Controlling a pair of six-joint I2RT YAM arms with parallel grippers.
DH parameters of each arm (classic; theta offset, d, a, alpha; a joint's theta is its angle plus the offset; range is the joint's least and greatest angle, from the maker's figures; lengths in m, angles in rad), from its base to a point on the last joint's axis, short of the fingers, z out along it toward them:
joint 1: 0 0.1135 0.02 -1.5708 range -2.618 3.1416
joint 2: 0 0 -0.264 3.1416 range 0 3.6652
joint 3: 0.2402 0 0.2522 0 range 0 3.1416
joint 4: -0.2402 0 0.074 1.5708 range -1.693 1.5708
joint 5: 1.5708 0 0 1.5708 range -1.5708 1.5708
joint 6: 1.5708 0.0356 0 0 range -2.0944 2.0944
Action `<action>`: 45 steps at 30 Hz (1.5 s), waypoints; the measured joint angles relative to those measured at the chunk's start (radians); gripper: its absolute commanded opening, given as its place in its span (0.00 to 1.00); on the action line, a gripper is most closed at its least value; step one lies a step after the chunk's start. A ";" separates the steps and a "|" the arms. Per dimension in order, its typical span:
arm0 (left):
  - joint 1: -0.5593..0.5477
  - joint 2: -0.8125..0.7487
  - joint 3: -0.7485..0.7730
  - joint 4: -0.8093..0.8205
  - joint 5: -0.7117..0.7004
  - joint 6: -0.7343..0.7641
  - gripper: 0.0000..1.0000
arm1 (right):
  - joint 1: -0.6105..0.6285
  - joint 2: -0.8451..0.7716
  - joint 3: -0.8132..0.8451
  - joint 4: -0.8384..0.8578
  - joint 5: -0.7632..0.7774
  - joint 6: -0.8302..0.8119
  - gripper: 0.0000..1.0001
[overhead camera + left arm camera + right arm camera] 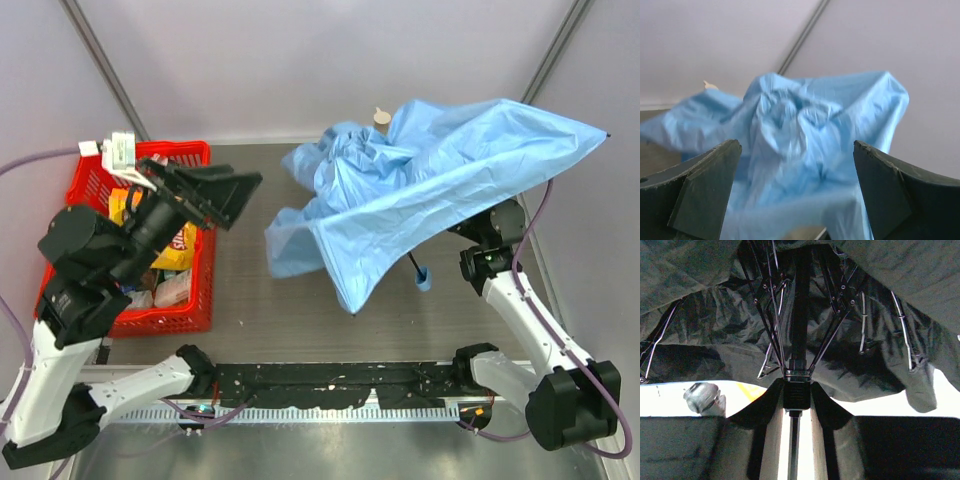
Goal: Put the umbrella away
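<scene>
Sky-blue fabric fills the right half of the table (260,320). The umbrella (430,170) sits there half collapsed, its canopy creased, with one side drooping low over the tabletop and the far corner reaching toward the right wall. We judge it hangs this way because the right gripper (797,405) is underneath it, clenched on the black shaft (799,315) at the sliding collar where the ribs meet. That props the canopy from below rather than letting it lie flat. The small light-blue handle (423,275) pokes out under the fabric's near edge.

The left gripper (238,203) is raised above the red basket (203,300), released, its jaws spread wide and grasping nothing. It is turned toward the canopy, which we take as readiness to gather the loose cloth.

We can read no writing. The snack packets (178,245) in the basket carry print, but it is too small to make out.
</scene>
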 measured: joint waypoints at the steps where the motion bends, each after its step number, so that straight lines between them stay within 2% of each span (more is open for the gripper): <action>1: 0.000 0.034 0.052 -0.023 -0.027 -0.010 1.00 | 0.000 -0.012 -0.021 0.019 -0.028 0.000 0.01; 4: 0.014 0.177 0.208 -0.044 -0.029 -0.032 1.00 | 0.000 -0.036 -0.070 0.084 -0.100 0.021 0.01; 6: 0.039 0.254 0.226 -0.003 0.058 -0.047 1.00 | 0.000 -0.047 -0.084 0.112 -0.139 0.037 0.01; 9: 0.058 0.303 0.109 0.100 0.223 -0.084 1.00 | 0.000 -0.044 -0.084 0.180 -0.178 0.094 0.01; 14: 0.073 0.323 -0.086 0.144 0.343 -0.120 1.00 | 0.000 0.007 -0.069 0.373 -0.233 0.241 0.01; 22: 0.110 0.293 -0.132 0.363 0.493 -0.198 1.00 | 0.000 0.107 -0.011 0.518 -0.264 0.422 0.01; 25: 0.117 0.257 -0.175 0.409 0.489 -0.188 1.00 | 0.000 0.108 -0.005 0.533 -0.254 0.415 0.01; 30: 0.118 0.043 -0.339 0.446 0.385 -0.165 1.00 | 0.000 0.129 -0.005 0.541 -0.229 0.402 0.01; 34: 0.119 -0.039 -0.360 0.479 0.317 -0.166 1.00 | 0.000 0.179 -0.002 0.552 -0.213 0.445 0.01; 39: 0.119 0.106 -0.239 0.494 0.387 -0.206 1.00 | 0.000 0.232 -0.002 0.547 -0.188 0.513 0.01; 45: 0.119 0.301 -0.244 0.537 0.442 -0.275 1.00 | 0.000 0.235 -0.002 0.550 -0.184 0.555 0.01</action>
